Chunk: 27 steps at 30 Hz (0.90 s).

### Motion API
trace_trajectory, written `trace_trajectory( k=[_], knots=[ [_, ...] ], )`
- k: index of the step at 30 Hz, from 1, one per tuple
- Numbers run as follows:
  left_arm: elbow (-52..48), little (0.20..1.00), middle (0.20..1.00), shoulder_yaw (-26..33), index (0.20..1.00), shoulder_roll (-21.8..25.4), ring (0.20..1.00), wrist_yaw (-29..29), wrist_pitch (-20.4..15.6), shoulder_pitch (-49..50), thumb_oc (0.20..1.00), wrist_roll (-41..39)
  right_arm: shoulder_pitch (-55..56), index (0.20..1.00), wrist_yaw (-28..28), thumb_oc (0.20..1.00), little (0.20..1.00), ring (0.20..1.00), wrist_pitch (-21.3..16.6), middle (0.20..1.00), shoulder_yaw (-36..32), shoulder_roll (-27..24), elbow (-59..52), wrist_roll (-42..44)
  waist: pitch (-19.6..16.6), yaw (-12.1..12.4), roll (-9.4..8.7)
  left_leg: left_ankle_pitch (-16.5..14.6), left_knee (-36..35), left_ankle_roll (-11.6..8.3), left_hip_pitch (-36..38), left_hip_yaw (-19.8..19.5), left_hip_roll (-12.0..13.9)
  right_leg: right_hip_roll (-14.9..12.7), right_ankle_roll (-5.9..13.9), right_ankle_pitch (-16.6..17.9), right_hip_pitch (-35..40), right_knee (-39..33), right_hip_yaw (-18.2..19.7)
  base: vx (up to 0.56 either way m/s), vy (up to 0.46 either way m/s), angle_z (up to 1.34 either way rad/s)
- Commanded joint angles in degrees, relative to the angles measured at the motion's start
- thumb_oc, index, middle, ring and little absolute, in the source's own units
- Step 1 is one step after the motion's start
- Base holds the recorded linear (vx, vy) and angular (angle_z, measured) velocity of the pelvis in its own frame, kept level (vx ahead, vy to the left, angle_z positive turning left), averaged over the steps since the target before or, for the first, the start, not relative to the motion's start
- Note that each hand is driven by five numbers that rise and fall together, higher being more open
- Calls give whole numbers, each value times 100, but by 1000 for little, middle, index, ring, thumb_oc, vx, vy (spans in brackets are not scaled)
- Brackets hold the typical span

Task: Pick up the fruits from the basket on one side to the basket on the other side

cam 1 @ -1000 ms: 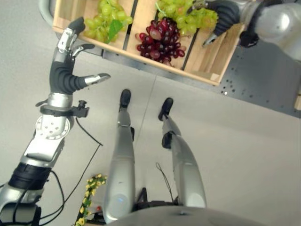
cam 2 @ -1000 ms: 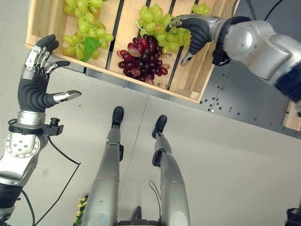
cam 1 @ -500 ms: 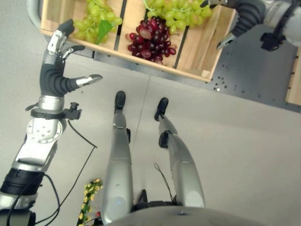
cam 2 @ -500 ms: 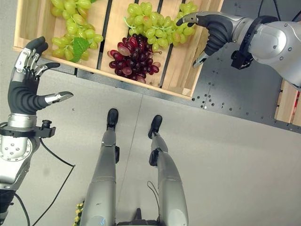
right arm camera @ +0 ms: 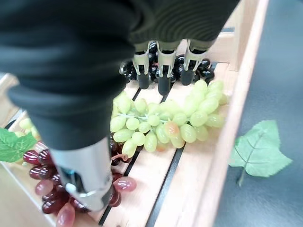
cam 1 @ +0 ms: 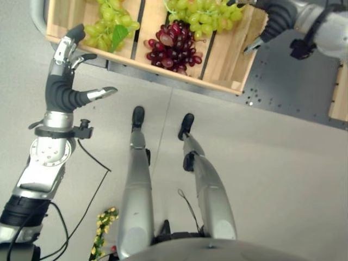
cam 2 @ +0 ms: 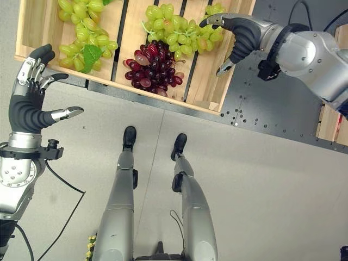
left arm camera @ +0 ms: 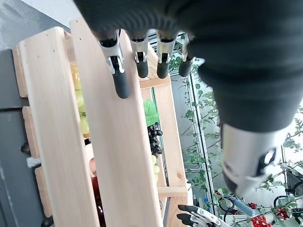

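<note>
over the pale slatted wooden crate (cam 2: 209, 81): right hand (cam 2: 239, 32) spread wide above green grape bunch (right arm camera: 165, 120); dark grapes (right arm camera: 196, 64) beyond, in wrist view; left hand (cam 2: 30, 103) open beside.

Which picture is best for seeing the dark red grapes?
The right eye view: the red grapes lie whole and unblocked in the wooden crate, between two green bunches. The left eye view shows them whole too. The right wrist view has them partly behind the right hand. The left wrist view catches just a sliver past a crate slat.

The wooden crate (cam 2: 215, 81) is open above; at least 4 grape bunches fill its slats, and its raised side walls block sideways entry.
</note>
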Motion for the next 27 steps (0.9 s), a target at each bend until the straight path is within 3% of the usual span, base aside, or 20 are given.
trace_trajectory(
  k=[1, 3, 12, 27],
  knots=[
    [85, 1000, 1000, -241, 1000, -78, 1000, -93, 285, 523, 1000, -66, -411, 1000, -297, 1000, 1000, 1000, 27, 1000, -133, -37, 394, -262, 238, 254, -169, -183, -433, 148, 496, 210, -193, -106, 643, -579, 188, 496, 151, 0, 0, 0],
    [110, 1000, 1000, -344, 1000, -182, 1000, -51, 298, 432, 1000, -114, -463, 1000, -423, 1000, 1000, 1000, 102, 1000, -263, 470, 932, -409, 238, 307, -124, -190, -425, 157, 462, 202, -198, -101, 638, -575, 164, 487, 152, 10, 4, -4],
    [171, 1000, 1000, -576, 1000, -419, 1000, 43, 333, 186, 1000, -221, -551, 1000, -606, 1000, 1000, 1000, 227, 1000, -493, 1501, 2002, -714, 238, 406, -11, -226, -350, 186, 335, 168, -257, -103, 630, -590, 73, 522, 142, 0, 0, 0],
    [176, 1000, 1000, -643, 1000, -488, 1000, 116, 364, 104, 1000, -213, -433, 1000, -626, 1000, 1000, 1000, 287, 1000, -619, 1936, 2249, -804, 238, 447, 41, -250, -257, 219, 167, 127, -281, -115, 607, -606, -69, 564, 142, 0, 0, 0]
  ],
)
